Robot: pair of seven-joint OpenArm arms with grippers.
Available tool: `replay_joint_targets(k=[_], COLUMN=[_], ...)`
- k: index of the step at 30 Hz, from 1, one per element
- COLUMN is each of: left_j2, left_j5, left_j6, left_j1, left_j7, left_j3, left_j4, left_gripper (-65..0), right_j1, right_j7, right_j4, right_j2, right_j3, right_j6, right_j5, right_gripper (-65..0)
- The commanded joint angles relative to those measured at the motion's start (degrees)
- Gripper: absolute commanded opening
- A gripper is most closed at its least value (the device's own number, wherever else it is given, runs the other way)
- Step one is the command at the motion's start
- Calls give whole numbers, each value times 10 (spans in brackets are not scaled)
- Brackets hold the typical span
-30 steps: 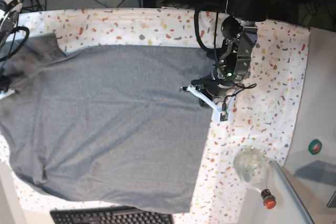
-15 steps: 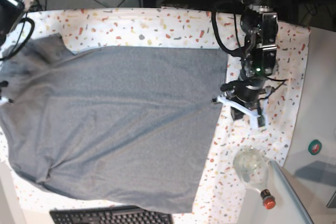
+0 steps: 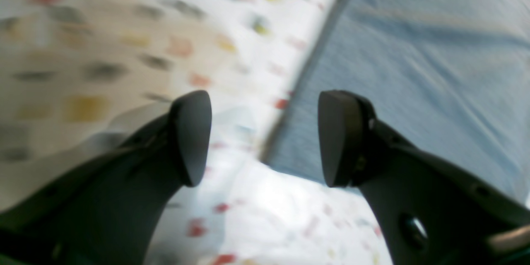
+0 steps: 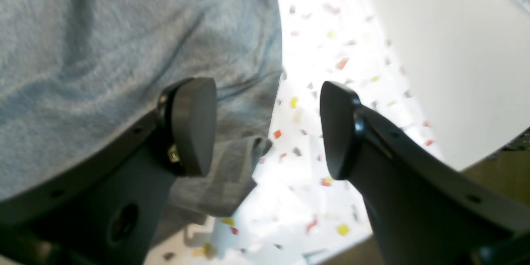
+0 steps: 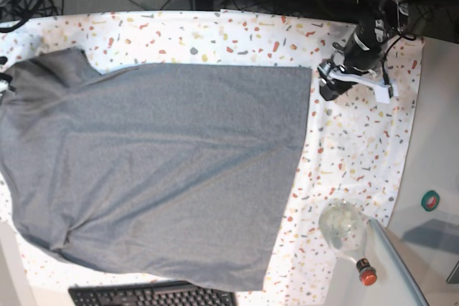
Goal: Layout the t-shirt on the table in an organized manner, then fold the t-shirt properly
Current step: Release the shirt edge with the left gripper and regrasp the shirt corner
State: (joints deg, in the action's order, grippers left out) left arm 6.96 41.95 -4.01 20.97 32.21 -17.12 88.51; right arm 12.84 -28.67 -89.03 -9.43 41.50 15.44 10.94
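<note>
The heather-grey t-shirt (image 5: 158, 170) lies spread flat on the speckled table (image 5: 358, 148), its straight hem toward the right and a sleeve at the back left. My left gripper (image 5: 356, 80) is open and empty above bare cloth, to the right of the hem's far corner. In the left wrist view it (image 3: 265, 138) hovers over the shirt's edge (image 3: 414, 49). My right gripper (image 4: 267, 128) is open and empty over the shirt's edge (image 4: 124, 29), by a small folded flap. In the base view the right arm is almost wholly out of frame at the left.
A round glass bottle with a red cap (image 5: 346, 231) lies near the table's front right corner. A black keyboard (image 5: 150, 295) sits at the front edge. A green roll (image 5: 430, 200) lies off the table to the right. Cables run behind the table.
The left gripper has left the hem and moved to the back right, away from the shirt. The right arm has drawn back out of the left side. The shirt lies flatter and wider.
</note>
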Motion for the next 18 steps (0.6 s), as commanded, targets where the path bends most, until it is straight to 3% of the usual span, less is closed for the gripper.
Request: replay_joint_targets(k=[1,4,8,13,15,16,18], left_j2=[5,4,5,5,4,4,4], left_j5=[4,4,4,2,3,4,4], left_j6=[-18,-45,-67,-69,-69,-69,-69], left_j1=[-1,-5,-20,-21,-21,-21,-21], left_j7=[-8,-8,-8,-8,-8,-8,-8], left_j3=[-1,-1,37,65,70,72,76], left_j4=[-6,-45,-66,-68,-69,-69,-69], left_gripper=[-260,-260,-260,-262,-265,-278,-377], right_j1=[-8,-23,-62,-102,-114,-117,-118], right_j7=[17,18,3,-37,-56,-67,-97], right_j4=[-4,49,165,271,305,314,317], right_j2=[-12,-22,-70,-116,-130,-132,-133], right_j3=[2,31,67,76,76,76,76], right_j6=[1,2,26,41,70,86,99], right_j5=[12,87,186,200,200,200,200], right_gripper=[-276,-264,-252,-252,-252,-252,-252])
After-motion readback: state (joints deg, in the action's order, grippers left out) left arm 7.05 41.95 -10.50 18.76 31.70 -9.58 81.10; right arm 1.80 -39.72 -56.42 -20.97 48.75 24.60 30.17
